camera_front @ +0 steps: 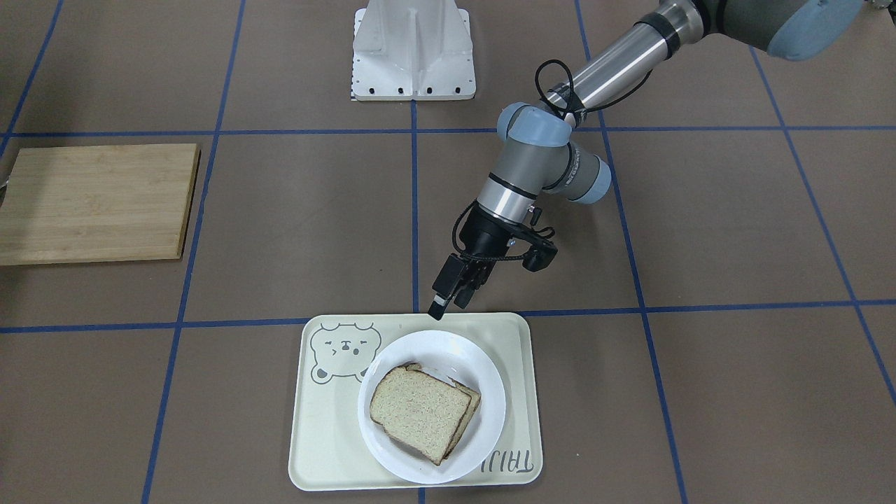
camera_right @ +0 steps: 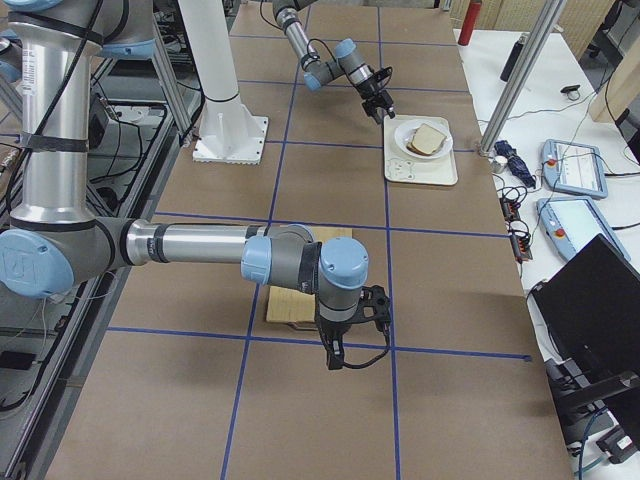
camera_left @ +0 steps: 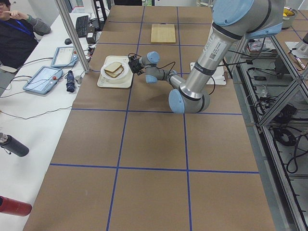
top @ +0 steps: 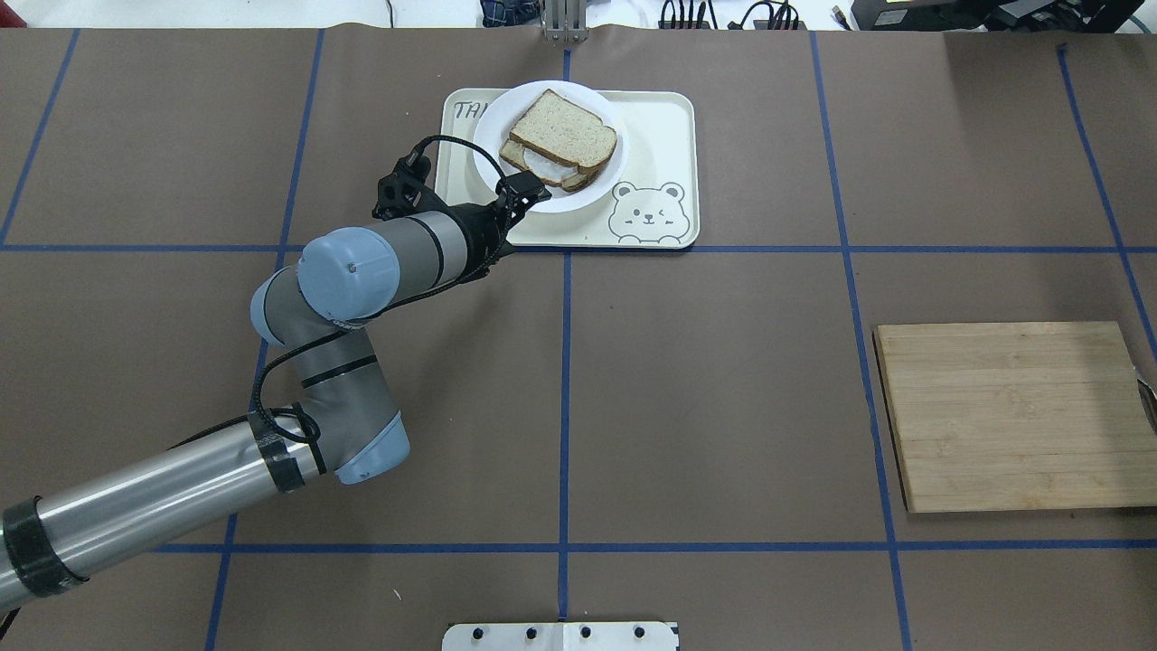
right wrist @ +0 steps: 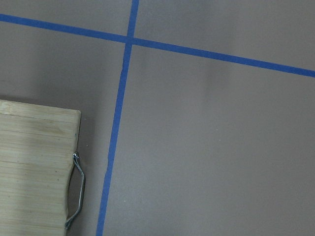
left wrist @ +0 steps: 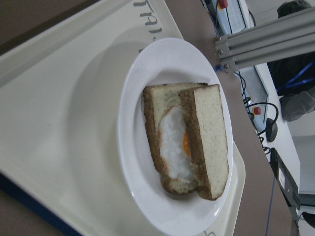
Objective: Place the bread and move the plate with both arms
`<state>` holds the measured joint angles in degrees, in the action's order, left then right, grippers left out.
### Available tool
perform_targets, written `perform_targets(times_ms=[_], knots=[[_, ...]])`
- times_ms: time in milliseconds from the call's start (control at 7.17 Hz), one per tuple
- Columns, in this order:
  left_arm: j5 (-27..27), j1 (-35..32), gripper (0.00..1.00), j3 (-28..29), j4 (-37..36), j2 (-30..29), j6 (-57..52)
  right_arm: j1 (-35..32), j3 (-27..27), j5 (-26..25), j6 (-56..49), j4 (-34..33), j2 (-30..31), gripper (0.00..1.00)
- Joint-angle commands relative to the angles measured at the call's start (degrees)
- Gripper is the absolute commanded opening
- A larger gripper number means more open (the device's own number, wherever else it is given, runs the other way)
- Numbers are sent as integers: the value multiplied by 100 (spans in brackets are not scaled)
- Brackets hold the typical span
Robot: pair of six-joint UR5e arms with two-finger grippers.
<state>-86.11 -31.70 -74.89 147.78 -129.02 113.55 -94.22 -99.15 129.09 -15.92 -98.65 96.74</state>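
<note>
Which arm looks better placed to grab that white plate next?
Left. The left gripper hovers at the plate rim; the right gripper hangs far off by the wooden board.

Bread [camera_left: 113,70] lies on the plate [camera_left: 107,75] atop the tray [camera_left: 121,83].

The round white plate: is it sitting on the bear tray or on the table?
On the tray. The glossy round white plate rests inside the cream rectangular bear tray, holding the pale bread slice.
</note>
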Motion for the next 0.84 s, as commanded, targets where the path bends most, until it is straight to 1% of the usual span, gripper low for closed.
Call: perform_targets(times_ms=[0,140,279,419,558,698], knots=[[-318,6,98,-839,-1011,192,-1764,0,9,-7,2,3,-6,100],[-371,-12,98,-1330,-1119,602,-2305,0,9,2,2,-5,-6,100],[-1007,-169,98,-2153,-1372,937,-2807,0,9,2,-7,-6,2,100],[-1544,-640,98,-3031,-2306,1227,-3255,0,9,2,2,-6,2,100],[-1871,-958,98,-3519,-3151,1430,-4060,0,9,2,2,-6,2,100],[-1892,-1248,98,-3750,-3794,1798,-5113,0,9,2,2,-6,2,100]])
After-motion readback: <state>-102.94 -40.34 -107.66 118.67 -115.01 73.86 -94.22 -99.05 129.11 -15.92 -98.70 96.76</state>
